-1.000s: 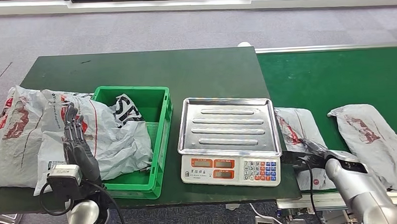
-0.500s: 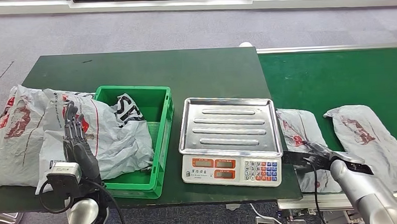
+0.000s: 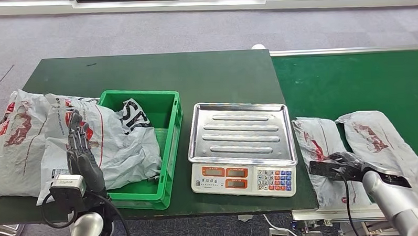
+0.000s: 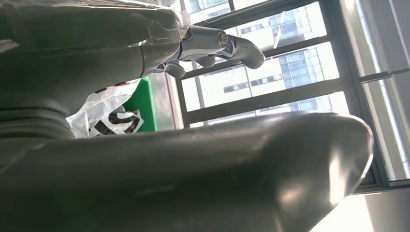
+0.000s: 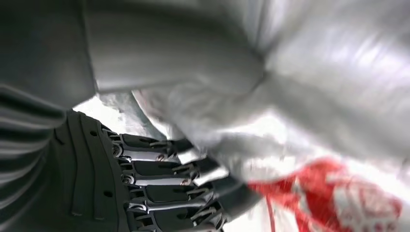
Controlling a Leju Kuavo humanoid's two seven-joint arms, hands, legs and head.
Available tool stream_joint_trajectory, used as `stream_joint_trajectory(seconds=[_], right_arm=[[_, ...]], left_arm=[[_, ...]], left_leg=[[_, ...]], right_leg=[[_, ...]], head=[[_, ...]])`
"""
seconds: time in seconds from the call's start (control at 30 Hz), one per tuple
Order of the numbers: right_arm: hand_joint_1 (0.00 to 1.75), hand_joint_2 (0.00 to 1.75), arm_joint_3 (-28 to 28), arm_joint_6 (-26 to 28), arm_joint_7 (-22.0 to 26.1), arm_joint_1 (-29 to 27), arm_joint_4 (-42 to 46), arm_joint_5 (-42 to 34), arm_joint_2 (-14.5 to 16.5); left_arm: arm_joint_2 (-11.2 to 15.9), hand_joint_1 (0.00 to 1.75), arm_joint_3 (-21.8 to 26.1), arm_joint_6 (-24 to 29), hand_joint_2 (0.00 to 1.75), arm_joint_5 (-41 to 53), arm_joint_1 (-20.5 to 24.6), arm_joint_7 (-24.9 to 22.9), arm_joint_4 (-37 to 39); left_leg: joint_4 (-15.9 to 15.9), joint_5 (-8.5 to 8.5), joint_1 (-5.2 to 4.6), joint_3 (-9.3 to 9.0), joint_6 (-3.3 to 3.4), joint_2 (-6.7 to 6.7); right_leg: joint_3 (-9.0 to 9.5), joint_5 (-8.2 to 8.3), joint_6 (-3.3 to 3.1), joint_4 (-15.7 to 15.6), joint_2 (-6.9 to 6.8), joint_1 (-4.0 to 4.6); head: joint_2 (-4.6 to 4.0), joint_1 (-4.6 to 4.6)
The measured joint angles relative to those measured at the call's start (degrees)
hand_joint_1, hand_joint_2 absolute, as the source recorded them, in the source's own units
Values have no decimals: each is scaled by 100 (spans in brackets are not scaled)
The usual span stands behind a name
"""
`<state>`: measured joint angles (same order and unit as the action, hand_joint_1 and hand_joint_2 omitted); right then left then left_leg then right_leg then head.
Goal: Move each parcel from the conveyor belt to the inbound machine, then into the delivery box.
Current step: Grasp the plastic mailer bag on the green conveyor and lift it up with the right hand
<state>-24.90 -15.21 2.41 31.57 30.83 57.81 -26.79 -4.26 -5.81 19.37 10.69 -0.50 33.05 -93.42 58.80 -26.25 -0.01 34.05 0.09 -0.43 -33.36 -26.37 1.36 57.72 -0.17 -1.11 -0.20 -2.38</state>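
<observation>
Two parcels on belt: near parcel (image 3: 326, 158) beside the scale; far parcel (image 3: 378, 141) just to its right, edges touching or overlapping.
Long axis: both lie lengthwise from the robot's side toward the far side of the conveyor belt (image 3: 352, 81); the far parcel is slightly slanted.
Look: grey-white crinkled plastic mailers with red print.
Right hand (image 3: 341, 166): rests on the near parcel's front part; the right wrist view shows dark fingers (image 5: 164, 188) curled against the wrinkled plastic, grasping it.
Left hand (image 3: 82, 154): fingers straight and apart, holding nothing, above bagged parcels (image 3: 34, 140) left of the crate.
One green crate (image 3: 169, 156): a bagged parcel droops over its left wall.
One scale (image 3: 242, 148): steel tray bare.
</observation>
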Motion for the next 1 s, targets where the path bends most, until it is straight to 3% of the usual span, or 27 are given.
stream_joint_trajectory(seconds=[0.37,1.0], right_arm=[[175,175,-119,296,-360,-357,582,-141,-45],[175,175,-120,279,-527,-756,1179,-206,-162]], left_arm=[[-2,0,0,0,0,69,-134,-84,-210],[-2,0,0,-7,0,97,-182,-138,-274]], left_leg=[[0,0,0,1,0,2],[0,0,0,4,0,0]], right_leg=[[-3,-1,1,0,1,0],[-5,-2,1,0,0,0]], head=[[0,0],[0,0]])
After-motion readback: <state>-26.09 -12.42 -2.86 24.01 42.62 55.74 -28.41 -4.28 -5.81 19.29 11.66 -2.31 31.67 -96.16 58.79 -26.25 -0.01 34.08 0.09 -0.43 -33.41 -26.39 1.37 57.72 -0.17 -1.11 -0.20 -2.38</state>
